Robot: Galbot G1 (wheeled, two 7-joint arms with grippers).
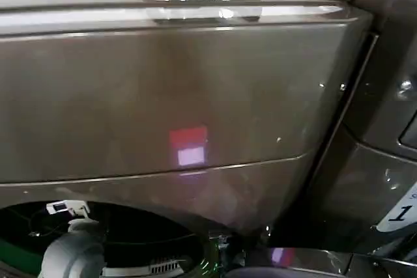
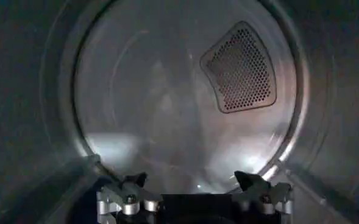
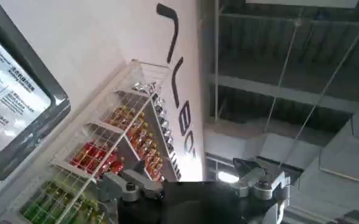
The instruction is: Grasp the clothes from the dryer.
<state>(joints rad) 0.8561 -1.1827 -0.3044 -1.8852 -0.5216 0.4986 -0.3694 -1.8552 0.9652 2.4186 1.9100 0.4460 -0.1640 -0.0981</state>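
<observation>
Head view shows the big brown dryer (image 1: 176,96) up close. Its flat front panel takes up most of the picture, and a small red and white light glints on it. At the bottom is the dark round opening (image 1: 130,239), and the grey left arm (image 1: 75,252) reaches into it. A white sticker with a "1" (image 1: 401,213) sits at the right edge, on the brown surface beside the dryer.

In the left wrist view, the left gripper (image 2: 194,182) is inside the shiny metal drum (image 2: 39,122). Its two grey fingers (image 2: 133,181) stand wide apart and hold nothing. The round back wall of the drum has a patch full of tiny holes (image 2: 240,70). I cannot see the clothes in the part of the drum that shows.

In the right wrist view, the right gripper (image 3: 194,173) is out in the room, pointing up toward the ceiling. Its fingers (image 3: 246,167) are wide apart too, with nothing between them. A white wire rack of bottles (image 3: 115,152) stands by a white wall.
</observation>
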